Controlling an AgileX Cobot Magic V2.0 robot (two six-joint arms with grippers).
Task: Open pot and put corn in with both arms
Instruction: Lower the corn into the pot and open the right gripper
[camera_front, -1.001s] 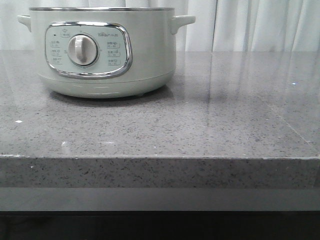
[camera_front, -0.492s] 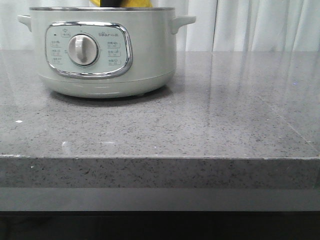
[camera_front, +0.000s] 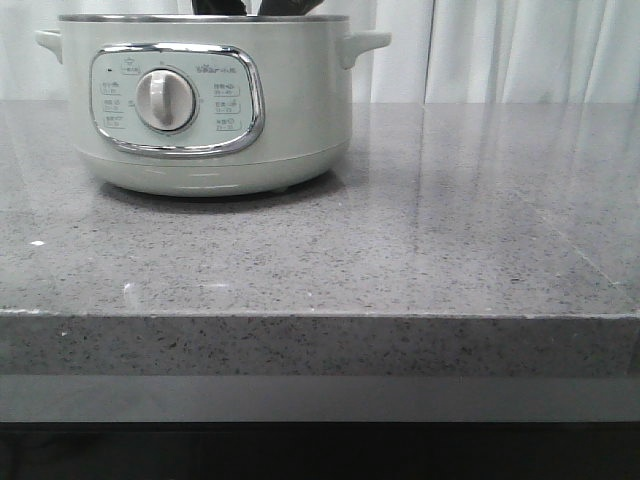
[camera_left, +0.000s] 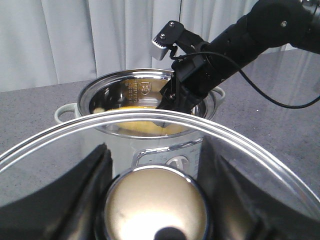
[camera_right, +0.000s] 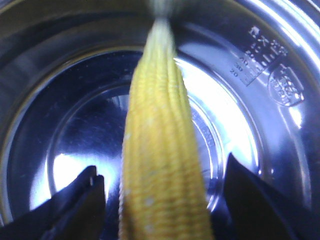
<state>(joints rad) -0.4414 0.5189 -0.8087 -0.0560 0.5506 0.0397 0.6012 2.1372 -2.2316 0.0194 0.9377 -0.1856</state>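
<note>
The pale green pot (camera_front: 290, 110) stands at the back left of the counter, uncovered. In the left wrist view my left gripper (camera_left: 159, 150) is shut on the brass-coloured knob (camera_left: 157, 205) of the glass lid (camera_left: 45, 165), held off and in front of the pot (camera_left: 67, 111). My right arm (camera_left: 240, 40) reaches down into the pot. The yellow corn (camera_right: 160, 165) lies lengthwise in the steel bowl (camera_right: 260, 75), between the spread fingers of my open right gripper (camera_right: 162, 167), with a gap on each side. From the front only dark gripper parts (camera_front: 220, 7) show above the rim.
The grey speckled counter (camera_front: 400, 240) stretches right of the pot, with its front edge near the camera. White curtains (camera_front: 500, 50) hang behind. The pot's side handle (camera_front: 362, 42) sticks out to the right.
The right gripper came down over the pot with the corn, yellow showing above the rim half a second ago. Now the corn is below the rim and only dark fingers show.
</note>
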